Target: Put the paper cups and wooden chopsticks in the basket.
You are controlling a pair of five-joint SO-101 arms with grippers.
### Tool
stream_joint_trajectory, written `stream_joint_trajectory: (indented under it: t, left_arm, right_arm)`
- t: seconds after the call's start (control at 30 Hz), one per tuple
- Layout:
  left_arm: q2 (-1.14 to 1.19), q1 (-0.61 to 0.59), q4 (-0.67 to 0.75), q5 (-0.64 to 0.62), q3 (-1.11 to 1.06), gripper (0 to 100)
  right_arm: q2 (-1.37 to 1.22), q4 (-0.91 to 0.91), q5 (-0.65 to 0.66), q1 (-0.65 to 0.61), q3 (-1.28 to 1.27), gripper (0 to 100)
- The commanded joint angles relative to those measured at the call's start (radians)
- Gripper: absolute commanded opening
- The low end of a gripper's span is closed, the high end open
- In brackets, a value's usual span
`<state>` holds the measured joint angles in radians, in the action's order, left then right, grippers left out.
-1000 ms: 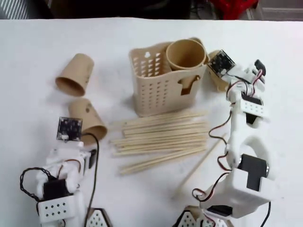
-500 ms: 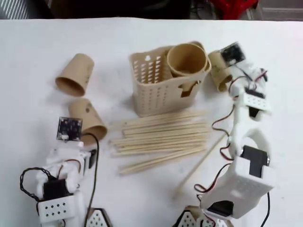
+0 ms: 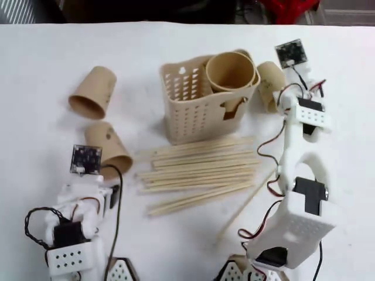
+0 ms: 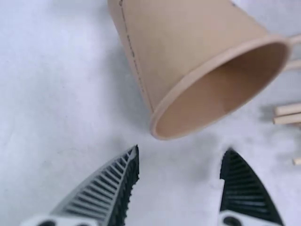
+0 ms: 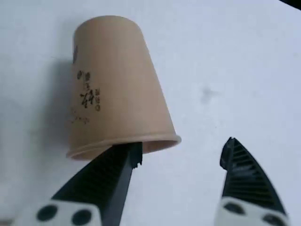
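A cream perforated basket (image 3: 196, 108) stands mid-table with one paper cup (image 3: 229, 70) upright inside it. Beside it lies a second cup (image 3: 270, 82) (image 5: 113, 89); my right gripper (image 5: 183, 147) is open at its rim, one finger against the rim. Two more cups lie at the left, one farther back (image 3: 94, 91) and one nearer (image 3: 108, 146) (image 4: 197, 66). My left gripper (image 4: 183, 153) is open just short of the nearer cup's mouth. A pile of wooden chopsticks (image 3: 202, 172) lies in front of the basket.
One stray chopstick (image 3: 246, 205) lies slanted between the pile and the right arm's base (image 3: 293, 234). The white table (image 3: 53, 52) has bare room at the far left and along the back edge.
The right arm has shifted slightly toward the back, uncovering more of the cup that lies beside the basket. The left arm has kept still.
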<state>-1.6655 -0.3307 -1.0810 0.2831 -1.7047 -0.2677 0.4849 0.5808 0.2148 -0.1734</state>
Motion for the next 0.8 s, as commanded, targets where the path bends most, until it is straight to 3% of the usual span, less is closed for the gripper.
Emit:
stream_joint_trajectory:
  t: [0.0,0.27,0.5,0.77]
  left_arm:
    - [-0.008,-0.002,-0.002,0.008,0.005,28]
    - [-0.008,-0.002,-0.002,0.008,0.005,28]
    - [-0.008,-0.002,-0.002,0.008,0.005,28]
    - [-0.008,-0.002,-0.002,0.008,0.005,28]
  right_arm:
    - [0.001,0.001,0.026,-0.03,0.044,27.2]
    - [-0.139,-0.031,0.031,-0.033,0.14,25.4]
    - [-0.254,-0.074,0.014,0.005,0.232,0.9]
    - [-0.159,0.044,-0.138,0.099,0.239,1.6]
